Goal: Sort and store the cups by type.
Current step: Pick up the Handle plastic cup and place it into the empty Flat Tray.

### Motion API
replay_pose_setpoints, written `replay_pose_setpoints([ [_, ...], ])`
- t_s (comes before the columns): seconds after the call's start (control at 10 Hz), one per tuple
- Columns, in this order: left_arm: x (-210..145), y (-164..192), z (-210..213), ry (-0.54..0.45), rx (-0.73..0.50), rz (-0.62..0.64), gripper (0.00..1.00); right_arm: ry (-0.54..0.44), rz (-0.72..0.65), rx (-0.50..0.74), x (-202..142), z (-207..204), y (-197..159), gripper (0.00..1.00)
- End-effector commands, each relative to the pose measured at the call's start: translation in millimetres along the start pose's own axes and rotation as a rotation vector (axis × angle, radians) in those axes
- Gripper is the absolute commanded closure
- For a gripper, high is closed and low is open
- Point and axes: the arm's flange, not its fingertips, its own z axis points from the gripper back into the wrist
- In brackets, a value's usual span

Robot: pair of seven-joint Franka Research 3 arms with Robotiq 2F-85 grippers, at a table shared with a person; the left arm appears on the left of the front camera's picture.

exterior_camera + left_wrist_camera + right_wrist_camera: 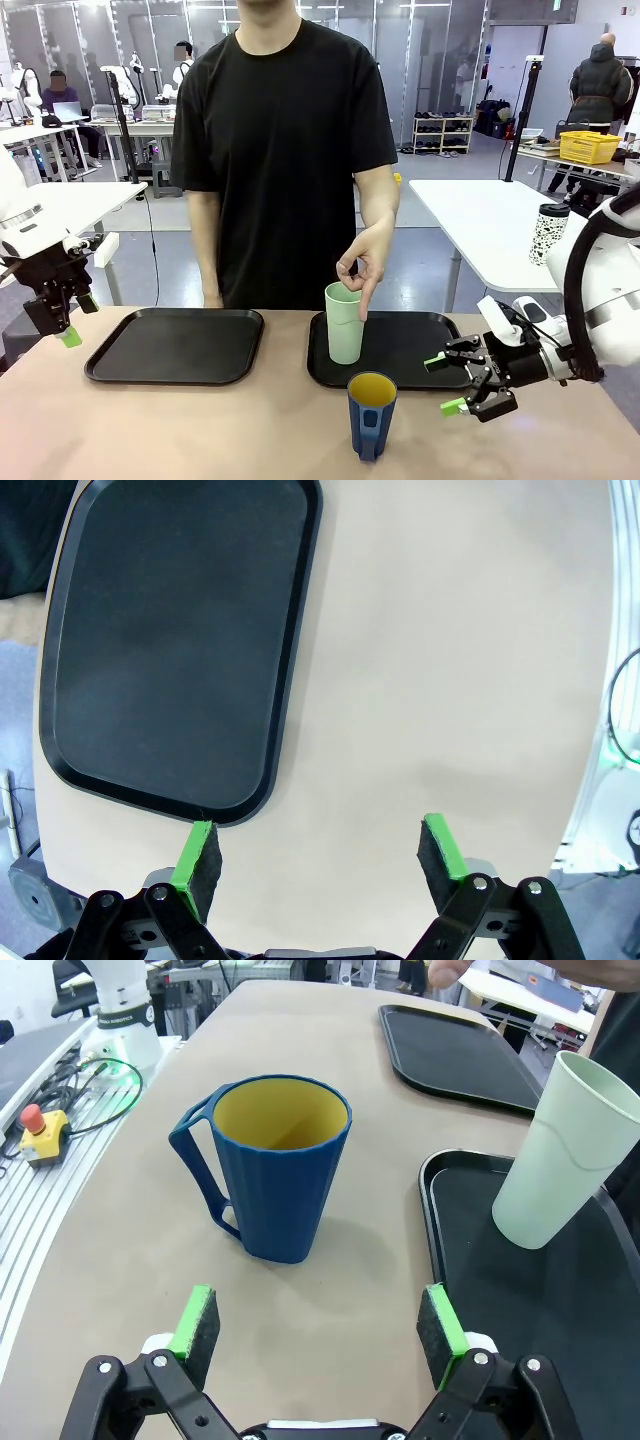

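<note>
The left gripper (320, 852) hangs open by the left tray (175, 345). The green tumbler (344, 325) stands on the right tray (410, 345), a person's hand (362, 265) loose at its rim. The blue mug (371, 413) stands on the table (250, 430) in front, facing the open, empty right gripper (443, 383).

Two glossy white robot arms with rounded shells: a left arm (25, 235) and a right arm (615, 320). The left gripper (318, 850) and right gripper (318, 1320) are black linked bars with silver pivot screws (474, 1358) and bright green pads (440, 1322). A black cable (570, 290) loops along the right arm. The person wears a plain black short-sleeved T-shirt (285, 130).
</note>
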Motion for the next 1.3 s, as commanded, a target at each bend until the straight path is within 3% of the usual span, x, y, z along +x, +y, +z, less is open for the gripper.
replay_pose_setpoints([
  [0.0, 0.1, 1.4, 1.2, 0.005, 0.014, 0.002, 0.0, -0.013, 0.039, 0.043, 2.6, -11.3, 1.9, 0.0],
  [0.2, 0.1, 1.4, 1.2, 0.005, 0.014, 0.002, 0.0, 0.025, 0.015, 0.032, 4.0, -32.7, 5.3, 0.0],
  [1.2, 0.1, 1.4, 1.2, 0.005, 0.014, 0.002, 0.0, -0.013, -0.032, 0.063, -1.0, -82.3, 2.3, 0.0],
])
